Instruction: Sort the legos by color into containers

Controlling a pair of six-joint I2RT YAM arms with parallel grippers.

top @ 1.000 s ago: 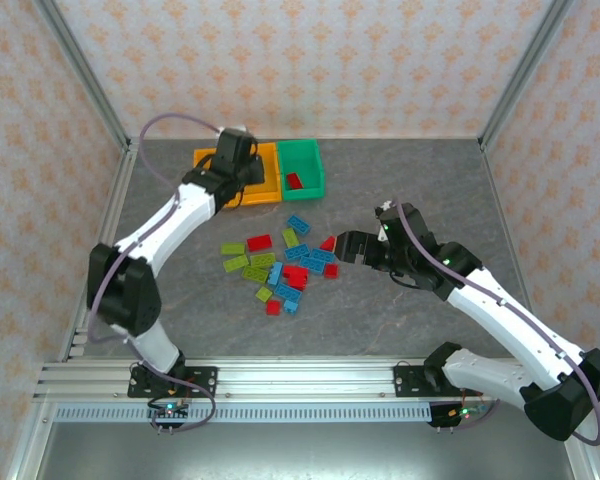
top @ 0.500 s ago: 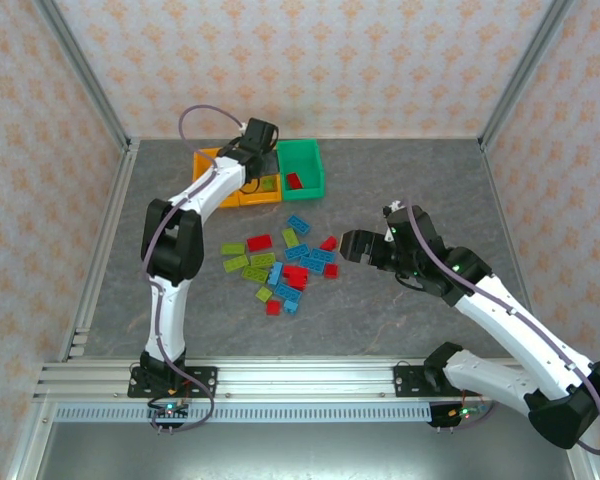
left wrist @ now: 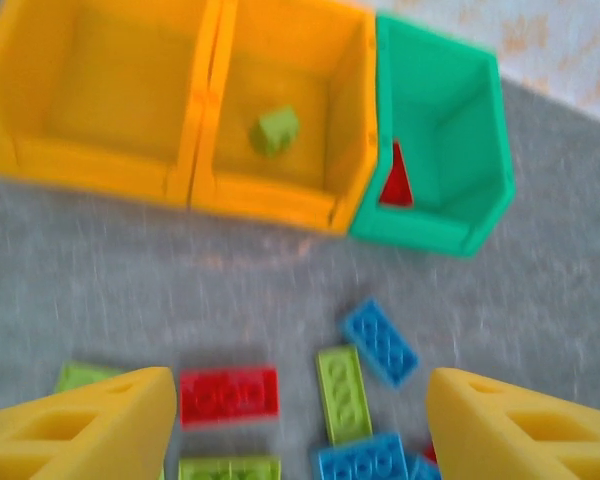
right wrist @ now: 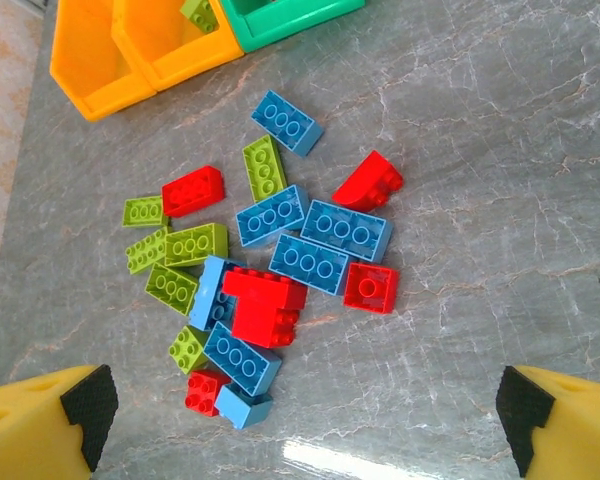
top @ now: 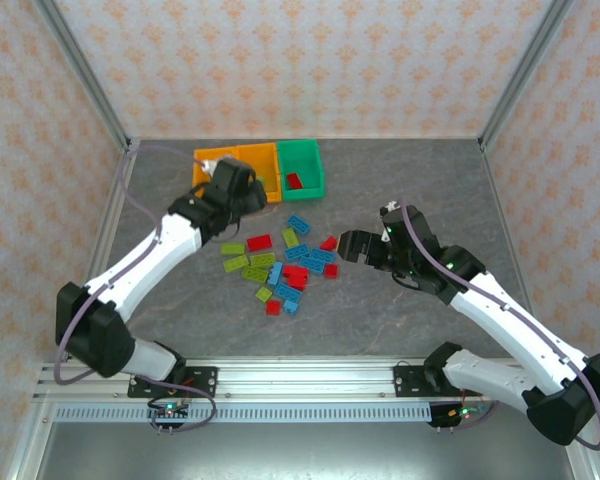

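The legos are red, blue and lime green on a grey, white-veined tabletop. Two containers are orange-yellow; the third container, right of them, is green. The walls are pale peach with a repeating orange floral motif.

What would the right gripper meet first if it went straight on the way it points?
Likely the small red lego on the pile's near side, though the right gripper might reach the table first; depth is unclear.
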